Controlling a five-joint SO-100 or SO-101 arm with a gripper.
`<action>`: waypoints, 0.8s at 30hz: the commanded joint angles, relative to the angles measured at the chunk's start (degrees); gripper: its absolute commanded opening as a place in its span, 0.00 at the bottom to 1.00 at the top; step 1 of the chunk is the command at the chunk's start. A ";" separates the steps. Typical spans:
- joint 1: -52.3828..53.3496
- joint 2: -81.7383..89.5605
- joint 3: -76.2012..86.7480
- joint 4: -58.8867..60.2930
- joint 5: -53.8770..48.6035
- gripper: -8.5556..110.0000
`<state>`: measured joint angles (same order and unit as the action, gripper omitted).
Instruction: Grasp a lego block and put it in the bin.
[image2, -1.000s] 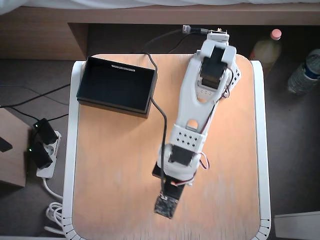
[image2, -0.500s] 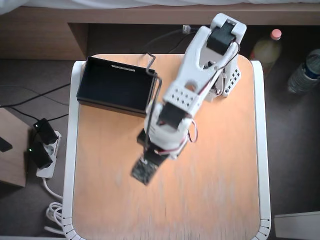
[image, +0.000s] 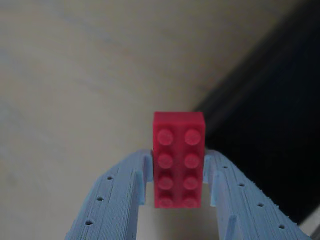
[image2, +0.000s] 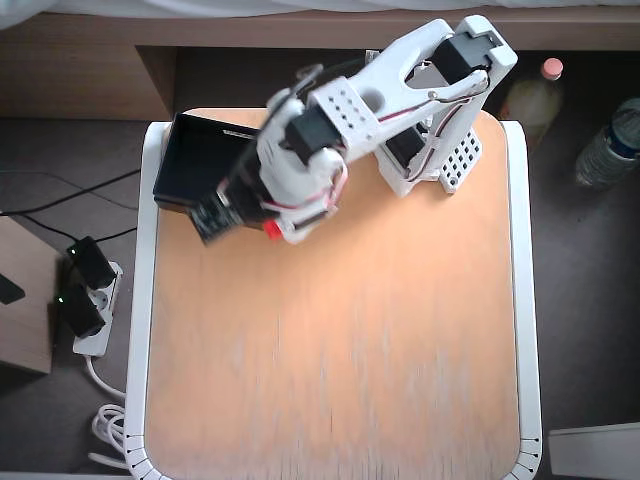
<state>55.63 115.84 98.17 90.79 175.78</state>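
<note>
Wrist view: hand (image: 177, 200) pinching the lego block (image: 178, 157) between both fingers (image: 117, 200), studs facing the camera, long axis pointing away. Pale bench (image: 75, 75) fills the left and far part of the frame; dark area at right is likely the bin (image: 270, 125), edge blurred, so can't confirm whether the block is over it or just beside it.

Overhead view: arm folded back toward the far left, hand (image2: 262, 222) at the near right edge of the bin (image2: 185, 160). Only a small red patch of the lego block (image2: 271, 229) visible under the wrist, apparently over bench (image2: 350, 350) wood just beside the bin wall. Grip itself hidden here by the arm.

Progress, judging from this: grasp done, carry nearly done. Left: move a bit further left over the bin interior, release.

Wrist gives grip and block orientation; overhead gives position relative to the bin plus an empty-looking bin floor.
</note>
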 joint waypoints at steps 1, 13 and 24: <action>7.21 3.78 -5.36 0.70 0.00 0.07; 23.12 0.26 -5.19 0.53 2.46 0.07; 25.05 -10.99 -5.19 -11.16 1.58 0.07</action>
<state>79.54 105.91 98.17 84.02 178.07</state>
